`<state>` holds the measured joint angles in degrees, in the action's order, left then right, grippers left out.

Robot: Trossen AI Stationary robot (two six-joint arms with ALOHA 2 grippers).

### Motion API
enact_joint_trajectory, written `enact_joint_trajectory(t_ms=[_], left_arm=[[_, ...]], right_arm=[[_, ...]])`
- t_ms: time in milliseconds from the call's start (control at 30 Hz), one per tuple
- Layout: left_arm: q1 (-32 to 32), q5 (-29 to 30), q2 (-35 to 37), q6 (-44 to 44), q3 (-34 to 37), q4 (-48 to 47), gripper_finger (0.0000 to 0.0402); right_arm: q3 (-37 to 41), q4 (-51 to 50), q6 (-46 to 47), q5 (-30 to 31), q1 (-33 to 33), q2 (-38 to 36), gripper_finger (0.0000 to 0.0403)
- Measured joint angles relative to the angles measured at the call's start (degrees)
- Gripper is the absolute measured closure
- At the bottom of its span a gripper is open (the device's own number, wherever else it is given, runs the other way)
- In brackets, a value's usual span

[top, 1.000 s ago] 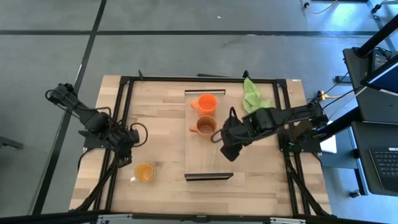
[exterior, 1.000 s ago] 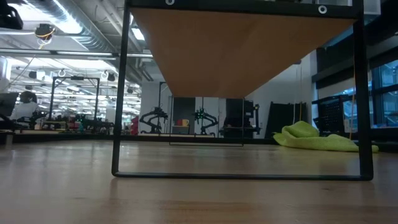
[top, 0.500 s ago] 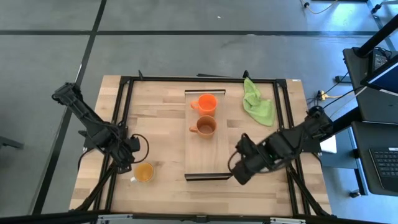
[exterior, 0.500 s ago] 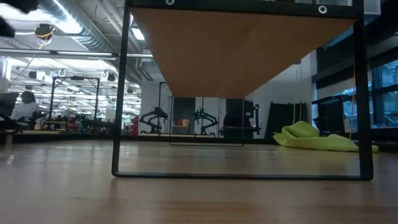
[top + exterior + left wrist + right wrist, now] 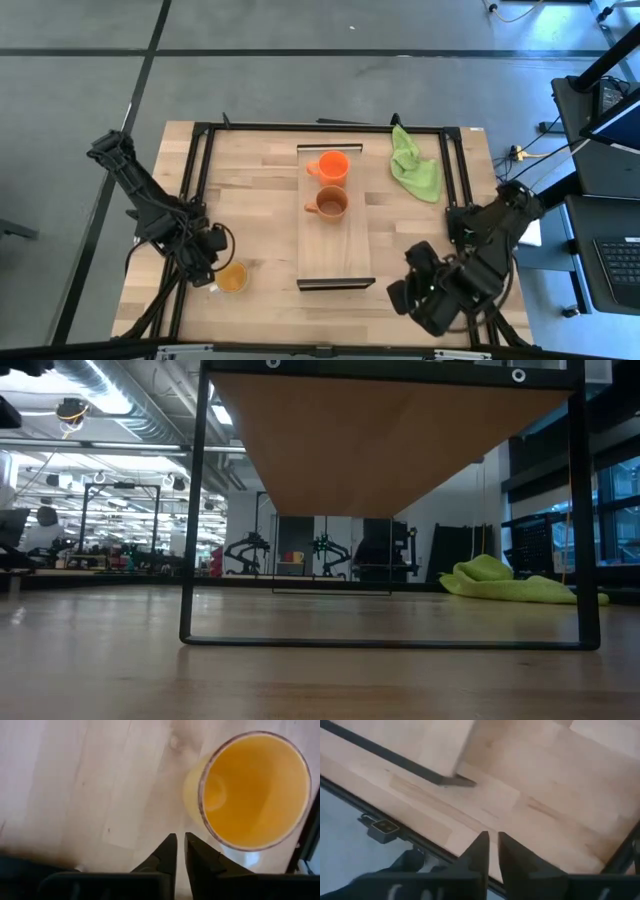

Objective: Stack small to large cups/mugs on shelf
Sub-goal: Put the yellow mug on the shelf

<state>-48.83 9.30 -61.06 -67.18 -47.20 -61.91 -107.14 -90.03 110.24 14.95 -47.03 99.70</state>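
Now the right gripper (image 5: 412, 297), fingers closed and empty, has retreated to the table's five o'clock corner. Left gripper (image 5: 212, 268), pinched shut, has closed in beside the yellow-orange mug (image 5: 231, 277) at seven o'clock, off the shelf (image 5: 335, 245).

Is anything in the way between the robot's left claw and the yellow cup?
No. The left gripper sits just beside the yellow mug, fingers closed, with only bare table between them.

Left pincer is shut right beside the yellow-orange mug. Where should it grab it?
Probably the rim wall of the yellow-orange mug: it stands upright, mouth open upward. Open the left pincer, come down from above, and straddle the wall on the near side, away from the pale handle.
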Motion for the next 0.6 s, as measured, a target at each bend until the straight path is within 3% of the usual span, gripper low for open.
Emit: enact_joint_trajectory(t_ms=[300, 600], left_arm=[[-1.5, 0.7, 0.0, -9.1, 0.0, 3.4, 0.0297], [-1.0, 3.7, 0.0, -17.2, 0.0, 6.9, 0.0292]], right_arm=[[5.3, 0.0, 5.7, -1.9, -5.1, 0.1, 0.0301], [7.6, 0.0, 5.2, -2.0, -7.6, 0.1, 0.0291]])
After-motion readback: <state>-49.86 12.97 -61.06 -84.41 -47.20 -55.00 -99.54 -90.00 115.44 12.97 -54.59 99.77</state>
